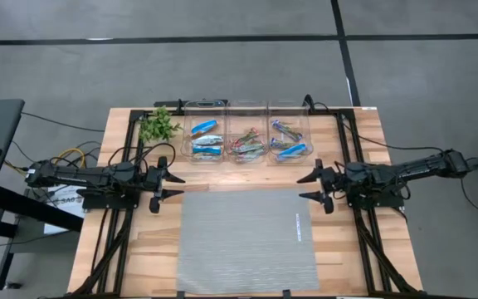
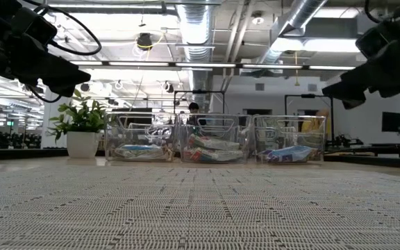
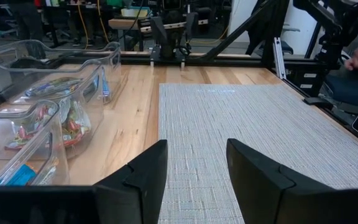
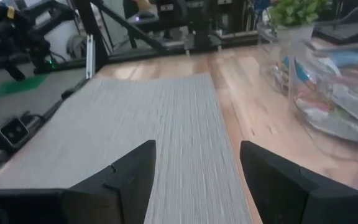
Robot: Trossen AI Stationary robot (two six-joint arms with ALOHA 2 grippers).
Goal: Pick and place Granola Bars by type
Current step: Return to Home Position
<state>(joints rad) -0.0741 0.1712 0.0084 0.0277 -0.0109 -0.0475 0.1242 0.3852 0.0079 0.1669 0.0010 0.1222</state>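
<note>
Granola bars lie in three clear bins along the table's far edge: bright blue ones in the left bin (image 1: 205, 143), red-green-orange ones in the middle bin (image 1: 246, 146), blue-silver-yellow ones in the right bin (image 1: 290, 141). My left gripper (image 1: 169, 184) hovers open at the left edge of the grey mat (image 1: 247, 241), with nothing between its fingers. My right gripper (image 1: 314, 187) hovers open at the mat's right edge, also with nothing between its fingers. In the wrist views the open fingers of each (image 3: 194, 180) (image 4: 197, 180) frame bare mat.
A green plant sprig in a white pot (image 1: 158, 124) stands left of the bins. Black frame rails (image 1: 351, 158) run along both sides of the wooden table. Cables trail off the left edge (image 1: 65, 158).
</note>
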